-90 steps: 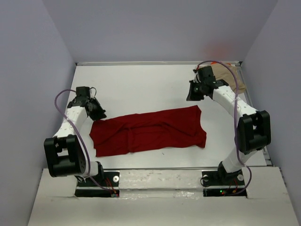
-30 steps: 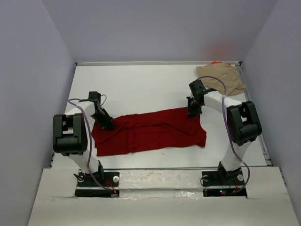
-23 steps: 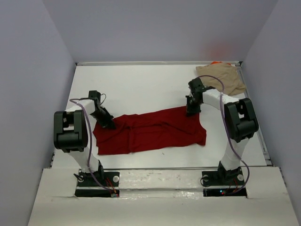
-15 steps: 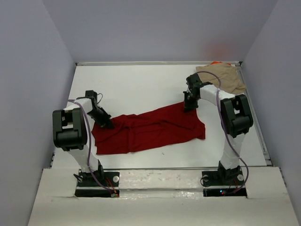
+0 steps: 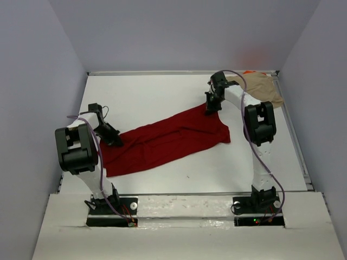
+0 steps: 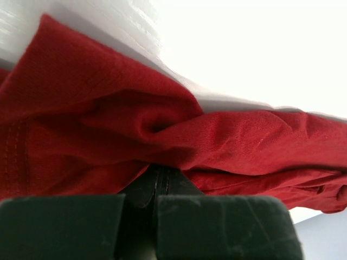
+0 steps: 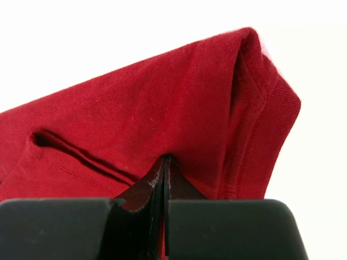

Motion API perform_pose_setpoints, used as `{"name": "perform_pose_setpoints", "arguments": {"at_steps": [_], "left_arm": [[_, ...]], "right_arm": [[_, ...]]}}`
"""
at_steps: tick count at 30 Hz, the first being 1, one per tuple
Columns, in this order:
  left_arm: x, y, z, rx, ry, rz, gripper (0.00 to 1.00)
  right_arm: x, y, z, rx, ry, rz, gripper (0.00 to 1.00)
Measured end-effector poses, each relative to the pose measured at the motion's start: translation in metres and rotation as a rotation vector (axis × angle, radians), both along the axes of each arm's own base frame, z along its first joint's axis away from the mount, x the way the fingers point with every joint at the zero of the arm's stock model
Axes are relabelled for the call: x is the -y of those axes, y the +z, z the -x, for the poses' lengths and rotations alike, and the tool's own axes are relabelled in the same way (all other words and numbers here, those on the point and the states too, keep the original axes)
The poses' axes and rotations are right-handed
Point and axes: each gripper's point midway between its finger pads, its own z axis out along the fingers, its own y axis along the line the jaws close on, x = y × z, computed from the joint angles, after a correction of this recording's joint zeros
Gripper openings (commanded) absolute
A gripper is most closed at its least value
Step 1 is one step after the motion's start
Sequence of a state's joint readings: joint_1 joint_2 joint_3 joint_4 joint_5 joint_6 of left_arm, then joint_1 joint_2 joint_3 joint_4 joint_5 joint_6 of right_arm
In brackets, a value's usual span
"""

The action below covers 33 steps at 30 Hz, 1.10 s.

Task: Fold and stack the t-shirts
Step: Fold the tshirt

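A dark red t-shirt (image 5: 162, 140) lies stretched in a diagonal band across the table, low at the left and rising toward the back right. My left gripper (image 5: 112, 139) is shut on its left edge, with red cloth bunched over the closed fingertips in the left wrist view (image 6: 161, 174). At the shirt's far right corner my right gripper (image 5: 208, 108) is also shut, pressed on the cloth, a folded hem to the right of the jaws (image 7: 165, 162). A tan t-shirt (image 5: 261, 87) lies crumpled in the back right corner, with a sliver of orange t-shirt (image 5: 249, 72) behind it.
The white table (image 5: 152, 97) is walled by grey panels at the left, back and right. A metal rail (image 5: 293, 135) runs along its right edge. Both arm bases (image 5: 184, 211) sit at the near edge.
Both grippers, shut on the red shirt, moved left. The right one dragged its corner back and left, the left one shifted left, pulling the shirt into a slanted band.
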<state>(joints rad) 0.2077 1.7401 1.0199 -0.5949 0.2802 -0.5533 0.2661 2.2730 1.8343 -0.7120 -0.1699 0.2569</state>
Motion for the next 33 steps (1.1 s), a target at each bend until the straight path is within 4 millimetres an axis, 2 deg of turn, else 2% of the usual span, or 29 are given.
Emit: {"name": "perform_pose_setpoints", "arguments": {"at_steps": [4, 15, 16, 17, 20, 24, 28, 33], "left_arm": [[-0.001, 0.0, -0.005, -0.007, 0.0, 0.003, 0.0], [-0.009, 0.002, -0.035, 0.03, -0.009, -0.023, 0.0], [-0.01, 0.002, -0.036, 0.037, -0.012, -0.029, 0.0], [-0.011, 0.002, -0.038, 0.044, -0.016, -0.036, 0.0], [-0.016, 0.004, -0.043, 0.07, -0.029, -0.093, 0.0], [-0.027, 0.015, -0.049, 0.116, -0.036, -0.178, 0.0], [-0.037, 0.03, -0.053, 0.157, -0.032, -0.243, 0.0], [-0.039, 0.032, -0.054, 0.161, -0.038, -0.277, 0.0]], "right_arm": [[-0.003, 0.002, -0.013, -0.002, 0.021, -0.002, 0.0], [0.002, 0.004, -0.04, 0.009, 0.058, -0.007, 0.01], [0.003, 0.005, -0.041, 0.013, 0.065, -0.003, 0.06], [0.003, 0.005, -0.041, 0.016, 0.073, 0.0, 0.19], [0.004, 0.006, -0.042, 0.036, 0.087, 0.002, 0.3], [0.01, 0.018, -0.041, 0.074, 0.1, 0.021, 0.43], [0.013, 0.043, -0.045, 0.134, 0.107, 0.01, 0.48], [0.005, 0.077, -0.047, 0.205, 0.141, -0.04, 0.5]]}}
